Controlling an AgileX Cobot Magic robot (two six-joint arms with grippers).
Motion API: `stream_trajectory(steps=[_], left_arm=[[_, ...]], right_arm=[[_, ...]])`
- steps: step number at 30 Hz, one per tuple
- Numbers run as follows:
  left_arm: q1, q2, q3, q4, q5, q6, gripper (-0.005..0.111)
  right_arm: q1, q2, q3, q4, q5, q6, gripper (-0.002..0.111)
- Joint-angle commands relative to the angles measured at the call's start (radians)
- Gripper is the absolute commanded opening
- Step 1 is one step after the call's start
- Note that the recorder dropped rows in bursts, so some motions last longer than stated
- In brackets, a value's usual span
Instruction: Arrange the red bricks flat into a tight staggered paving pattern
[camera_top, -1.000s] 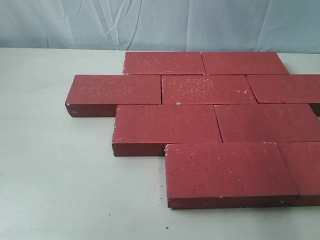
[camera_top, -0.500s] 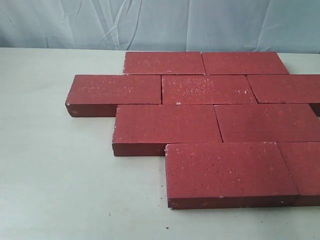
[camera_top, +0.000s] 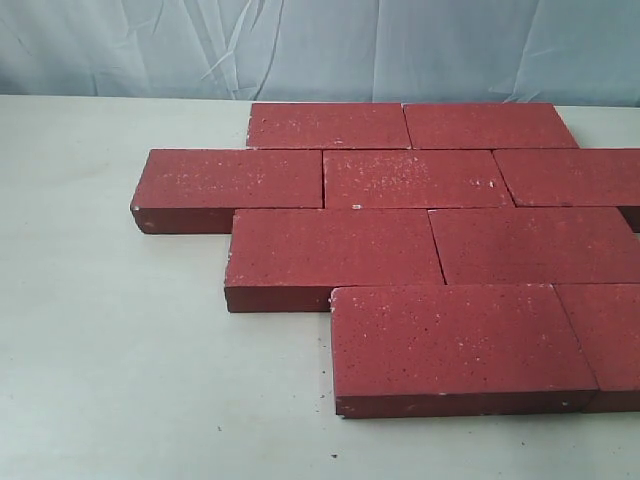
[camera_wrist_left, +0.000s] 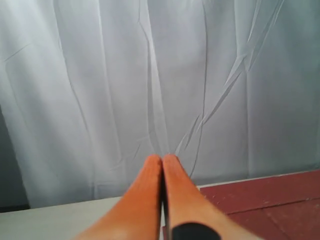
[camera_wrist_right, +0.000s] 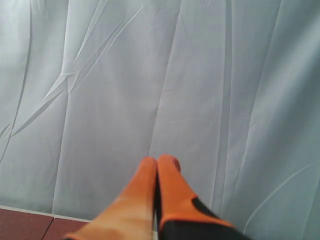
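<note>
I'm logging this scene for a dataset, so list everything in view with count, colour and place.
red bricks: nine, dark red, lying flat on the table in four staggered rows, centre to right of the exterior view; the rightmost ones are cut off by the picture edge.
table: one, pale off-white, under the bricks.
backdrop: one, white creased cloth, behind the table.
left end effector: one, orange, shut and empty, facing the backdrop.
right end effector: one, orange, shut and empty, facing the backdrop.

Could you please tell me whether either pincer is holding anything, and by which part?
Nothing is held: the left pincer and the right pincer are both shut with nothing between the fingers, clear of the red bricks.
</note>
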Motion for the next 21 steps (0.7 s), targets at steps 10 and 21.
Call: stream_trajectory(steps=[10, 21], left_arm=[[-0.001, -0.176, 0.229, 0.250, -0.035, -0.141, 0.000], [0.029, -0.254, 0.395, 0.313, -0.068, -0.225, 0.000]], right_arm=[[-0.005, -0.006, 0.007, 0.000, -0.004, 0.003, -0.001], [-0.005, -0.006, 0.007, 0.000, -0.005, 0.003, -0.001]])
